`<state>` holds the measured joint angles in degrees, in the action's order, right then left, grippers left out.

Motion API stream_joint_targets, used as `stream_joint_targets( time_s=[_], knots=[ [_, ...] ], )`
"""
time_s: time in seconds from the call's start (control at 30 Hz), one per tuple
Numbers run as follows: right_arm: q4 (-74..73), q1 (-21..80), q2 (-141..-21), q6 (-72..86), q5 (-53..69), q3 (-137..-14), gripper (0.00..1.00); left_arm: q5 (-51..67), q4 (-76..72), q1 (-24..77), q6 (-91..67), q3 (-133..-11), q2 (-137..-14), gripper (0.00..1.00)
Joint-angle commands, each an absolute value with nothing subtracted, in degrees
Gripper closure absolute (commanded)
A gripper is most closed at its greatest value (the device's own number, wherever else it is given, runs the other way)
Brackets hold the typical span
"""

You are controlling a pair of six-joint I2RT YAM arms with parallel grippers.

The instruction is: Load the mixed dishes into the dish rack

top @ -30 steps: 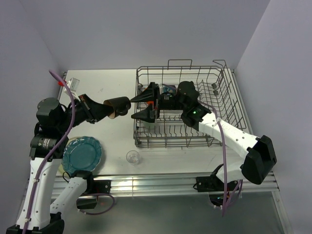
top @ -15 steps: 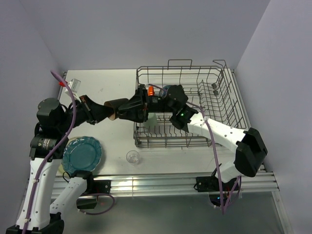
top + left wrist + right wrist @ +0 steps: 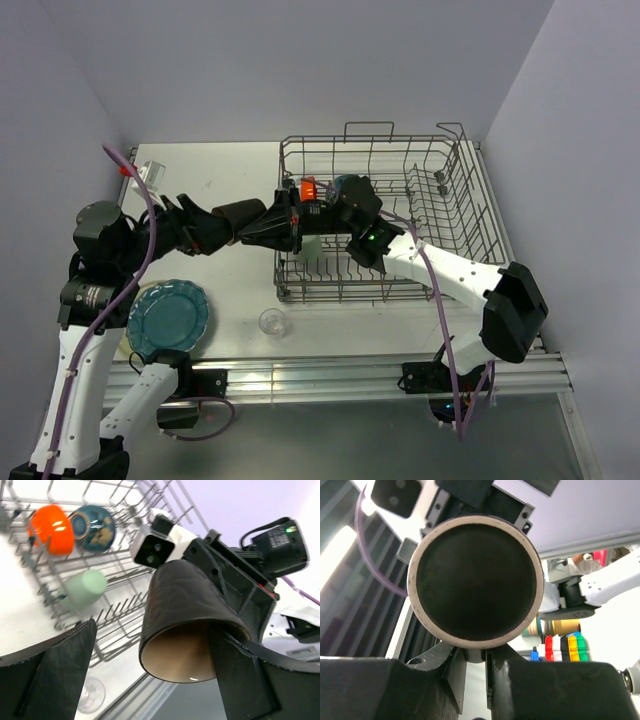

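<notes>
Mid handover here: the dark brown mug (image 3: 185,615) is in the air just left of the dish rack (image 3: 460,160). My left gripper (image 3: 155,670) has its fingers wide apart, one inside it and one outside. My right gripper (image 3: 474,655) is pinched nearly together on what looks like the handle under the base. I'd pull the left arm straight back off the mouth before the right one swings, then lift over the rack's wire wall. The open tines beside the pale green mug (image 3: 85,589) look like the spot, mouth down.

Bright, even overhead light with soft shadows; the close fingers (image 3: 60,680) blur in both wrist views.
</notes>
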<state>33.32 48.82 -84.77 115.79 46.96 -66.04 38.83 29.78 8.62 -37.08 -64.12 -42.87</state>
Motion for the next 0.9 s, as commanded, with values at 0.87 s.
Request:
stream_joint_targets(
  time_s=[0.87],
  knots=[
    [-40.9, 36.2, -75.8, 31.4, 24.0, -80.9, 1.0, -2.5, 60.5, 9.1, -46.8, -71.0, -36.9, 0.02]
  ],
)
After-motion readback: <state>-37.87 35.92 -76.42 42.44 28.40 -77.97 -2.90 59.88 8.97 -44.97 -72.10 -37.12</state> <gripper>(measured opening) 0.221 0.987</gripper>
